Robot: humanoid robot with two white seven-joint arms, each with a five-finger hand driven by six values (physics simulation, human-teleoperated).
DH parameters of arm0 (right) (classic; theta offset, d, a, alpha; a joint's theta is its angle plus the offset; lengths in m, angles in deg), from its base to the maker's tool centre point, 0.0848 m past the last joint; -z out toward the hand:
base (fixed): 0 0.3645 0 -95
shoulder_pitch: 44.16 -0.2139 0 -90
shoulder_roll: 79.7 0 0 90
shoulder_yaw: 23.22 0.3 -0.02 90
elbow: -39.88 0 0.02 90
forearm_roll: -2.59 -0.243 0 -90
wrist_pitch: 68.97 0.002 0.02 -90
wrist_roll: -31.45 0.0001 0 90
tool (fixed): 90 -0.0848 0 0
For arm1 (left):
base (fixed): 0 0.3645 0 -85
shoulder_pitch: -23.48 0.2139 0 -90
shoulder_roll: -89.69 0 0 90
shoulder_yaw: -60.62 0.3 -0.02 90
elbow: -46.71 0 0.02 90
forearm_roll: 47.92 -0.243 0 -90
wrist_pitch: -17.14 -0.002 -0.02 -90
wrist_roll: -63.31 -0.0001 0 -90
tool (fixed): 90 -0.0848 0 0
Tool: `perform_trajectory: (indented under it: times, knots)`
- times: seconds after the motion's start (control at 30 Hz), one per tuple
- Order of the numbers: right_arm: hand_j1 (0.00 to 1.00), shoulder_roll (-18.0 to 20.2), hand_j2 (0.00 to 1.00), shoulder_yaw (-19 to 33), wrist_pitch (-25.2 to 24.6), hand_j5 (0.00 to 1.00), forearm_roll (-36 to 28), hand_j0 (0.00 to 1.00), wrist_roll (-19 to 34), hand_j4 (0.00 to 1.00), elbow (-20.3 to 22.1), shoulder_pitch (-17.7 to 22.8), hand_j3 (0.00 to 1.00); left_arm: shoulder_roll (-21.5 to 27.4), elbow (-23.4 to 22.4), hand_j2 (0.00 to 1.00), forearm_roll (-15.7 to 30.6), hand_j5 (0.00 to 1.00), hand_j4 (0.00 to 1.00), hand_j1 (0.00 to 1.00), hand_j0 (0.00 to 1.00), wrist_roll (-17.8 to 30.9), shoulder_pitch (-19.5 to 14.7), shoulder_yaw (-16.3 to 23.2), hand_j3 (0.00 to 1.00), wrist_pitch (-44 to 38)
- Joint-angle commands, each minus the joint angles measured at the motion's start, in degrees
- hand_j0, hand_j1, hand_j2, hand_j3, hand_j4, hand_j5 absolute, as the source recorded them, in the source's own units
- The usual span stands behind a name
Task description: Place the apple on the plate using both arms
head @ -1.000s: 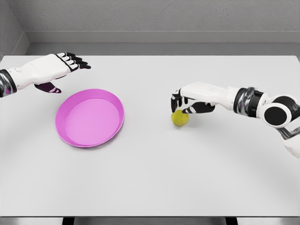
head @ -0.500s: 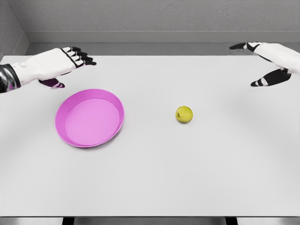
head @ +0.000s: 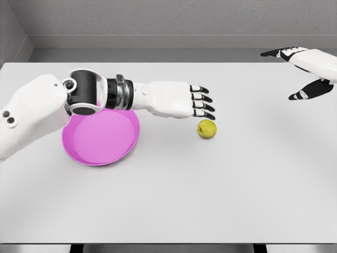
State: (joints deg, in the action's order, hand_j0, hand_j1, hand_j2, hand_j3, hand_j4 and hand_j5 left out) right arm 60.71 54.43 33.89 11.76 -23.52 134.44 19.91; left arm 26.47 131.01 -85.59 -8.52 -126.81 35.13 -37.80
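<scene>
Alone, yellow-green apple (head: 207,128) sits on table; left hand (head: 179,100) flat nearby.

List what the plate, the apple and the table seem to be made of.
Plate: looks like smooth plastic, uniform magenta with a soft sheen on its raised rim; painted metal is possible.
Apple: yellow-green fruit skin, slightly mottled, with a dull highlight; real or imitation cannot be told in a render.
Table: flat matte pale grey surface, no grain or seams showing, so perhaps laminate or painted board.

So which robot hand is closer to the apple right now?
The left robot hand. Its fingers reach out just above and left of the apple, not touching. The right robot hand is far off by the table's far right edge.
</scene>
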Motion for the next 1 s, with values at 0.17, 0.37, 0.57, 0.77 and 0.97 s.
perform_trajectory:
  times: [0.17,0.37,0.57,0.77,0.97]
  knots:
    - [1.0,0.21,1.0,0.04,-0.21,1.0,-0.2,1.0,-0.03,1.0,0.1,0.09,1.0,-6.3,-7.3,1.0,7.61,1.0,1.0,1.0,1.0,3.8,-1.23,2.89,1.0,-0.06]
    - [1.0,0.04,1.0,-0.13,-0.3,1.0,-0.2,1.0,-0.03,1.0,0.45,0.09,1.0,-11.13,-13.98,1.0,4.36,1.0,1.0,1.0,1.0,3.54,-0.62,0.17,1.0,-0.06]
    - [1.0,0.04,1.0,-0.4,-0.21,1.0,-0.2,1.0,-0.03,1.0,0.62,0.18,1.0,-13.77,-19.52,1.0,1.63,1.0,1.0,1.0,1.0,3.45,-0.53,-0.89,1.0,-0.06]
    - [1.0,0.3,1.0,-0.84,-0.3,1.0,-0.2,1.0,-0.03,1.0,0.8,0.62,1.0,-13.77,-19.52,1.0,1.63,1.0,1.0,1.0,1.0,3.72,-0.26,2.8,1.0,-0.06]
    - [1.0,0.3,1.0,-0.84,-0.3,1.0,-0.2,1.0,-0.03,1.0,1.59,0.62,1.0,-14.39,-19.52,1.0,1.63,1.0,1.0,1.0,1.0,3.72,-0.26,4.48,1.0,-0.06]
